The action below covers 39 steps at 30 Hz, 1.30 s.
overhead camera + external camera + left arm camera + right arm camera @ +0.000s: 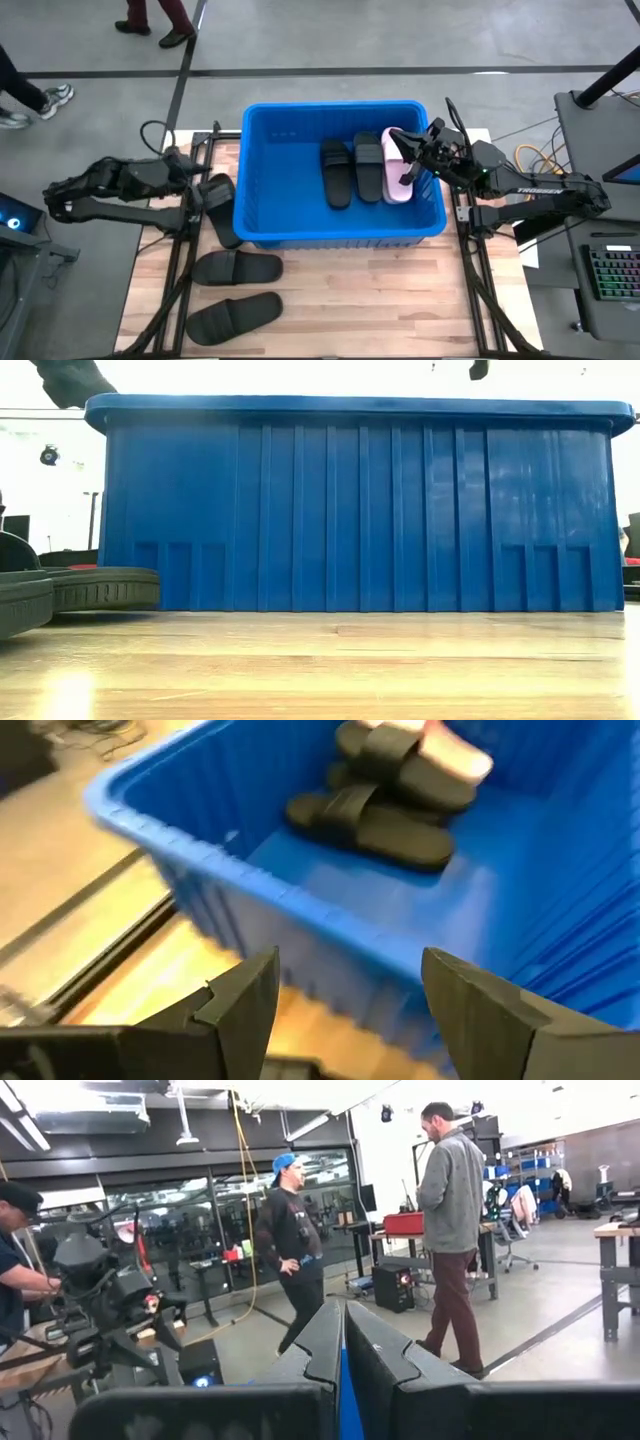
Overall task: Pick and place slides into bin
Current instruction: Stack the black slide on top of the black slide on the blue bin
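The blue bin [262, 170] is seen at the centre of the high view, on the wooden bench [380, 300]. At least 3 black slides [351, 170] and 1 pink slide [396, 165] are lying inside, toward its right. 3 black slides [234, 268] are left on the bench at lower left, 1 seemingly propped against the bin wall. The left tool [345, 1005] is held spread and empty outside the bin's left rim. The right tool [408, 150] is pressed together over the pink slide.
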Available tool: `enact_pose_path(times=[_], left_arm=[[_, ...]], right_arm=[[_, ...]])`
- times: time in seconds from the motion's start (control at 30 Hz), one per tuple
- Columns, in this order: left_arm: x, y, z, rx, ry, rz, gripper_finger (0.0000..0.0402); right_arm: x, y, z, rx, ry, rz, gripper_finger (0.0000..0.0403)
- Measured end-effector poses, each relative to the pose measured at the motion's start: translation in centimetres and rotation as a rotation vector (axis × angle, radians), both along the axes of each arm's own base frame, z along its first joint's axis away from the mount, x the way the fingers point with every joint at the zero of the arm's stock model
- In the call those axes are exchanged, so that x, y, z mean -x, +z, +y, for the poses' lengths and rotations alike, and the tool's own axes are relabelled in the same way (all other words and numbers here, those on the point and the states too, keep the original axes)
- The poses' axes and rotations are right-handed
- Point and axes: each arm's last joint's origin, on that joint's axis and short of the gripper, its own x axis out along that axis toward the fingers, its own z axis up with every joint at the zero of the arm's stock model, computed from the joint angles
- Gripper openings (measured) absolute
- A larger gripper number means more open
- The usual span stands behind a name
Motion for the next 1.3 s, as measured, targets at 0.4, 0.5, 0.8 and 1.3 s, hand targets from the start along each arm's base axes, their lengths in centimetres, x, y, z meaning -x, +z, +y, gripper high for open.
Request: enact_pose_path(times=[0.4, 0.5, 0.8, 1.3], left_arm=[[-4.8, 2.7, 0.9, -0.155, -0.108, -0.101, 0.0230], [-4.9, 3.0, 2.0, -0.182, -0.064, -0.090, 0.0230], [-4.8, 3.5, 5.0, -0.153, -0.049, -0.020, 0.0230], [-0.3, 0.5, 4.3, 0.053, 0.019, 0.389, 0.0230]], right_arm=[[0.1, 0.3, -0.1, -0.027, 0.006, -0.050, 0.0009], [0.1, 0.3, -0.1, -0.028, 0.007, -0.049, 0.0009], [0.1, 0.2, -0.1, -0.042, 0.014, -0.054, 0.0009], [0.0, -0.1, -0.1, -0.045, 0.015, -0.015, 0.0009]])
